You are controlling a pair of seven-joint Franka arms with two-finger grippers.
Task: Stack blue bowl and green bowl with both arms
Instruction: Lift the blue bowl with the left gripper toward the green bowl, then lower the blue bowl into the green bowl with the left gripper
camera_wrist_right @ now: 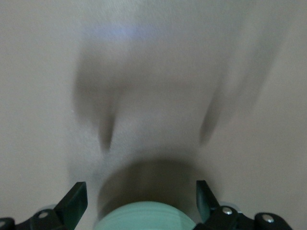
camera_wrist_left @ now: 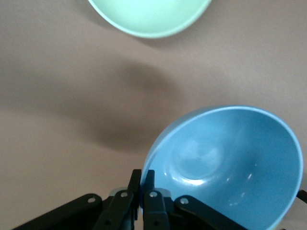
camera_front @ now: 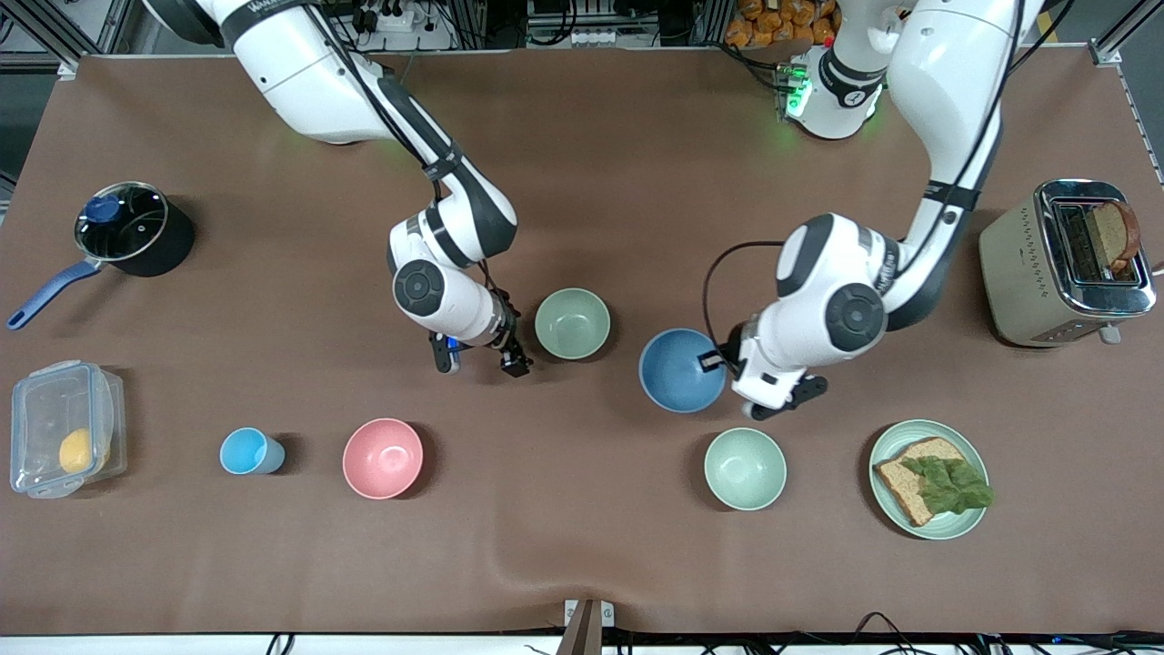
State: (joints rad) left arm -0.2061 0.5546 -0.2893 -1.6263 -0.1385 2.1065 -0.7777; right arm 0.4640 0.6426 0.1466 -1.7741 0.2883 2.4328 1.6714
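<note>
The blue bowl (camera_front: pixel 677 370) is near the table's middle, tilted, with its paler inside facing up. My left gripper (camera_front: pixel 715 362) is shut on its rim at the edge toward the left arm's end. In the left wrist view my fingers (camera_wrist_left: pixel 148 184) pinch the rim of the blue bowl (camera_wrist_left: pixel 230 163), and a shadow lies on the cloth beside it. The sage-green bowl (camera_front: pixel 572 323) stands upright toward the right arm's end of the blue bowl. My right gripper (camera_front: pixel 512 350) is open and empty just beside it. In the right wrist view the green bowl's edge (camera_wrist_right: pixel 146 218) shows low between the spread fingers of the gripper (camera_wrist_right: pixel 141 199).
A paler mint bowl (camera_front: pixel 745 468) stands nearer the front camera than the blue bowl and also shows in the left wrist view (camera_wrist_left: pixel 151 17). A mint plate (camera_front: pixel 977 459) with bread and lettuce, a pink bowl (camera_front: pixel 383 458), a light-blue cup (camera_front: pixel 247 451), a plastic box (camera_front: pixel 64 428), a pot (camera_front: pixel 127 227) and a toaster (camera_front: pixel 1064 264) are around.
</note>
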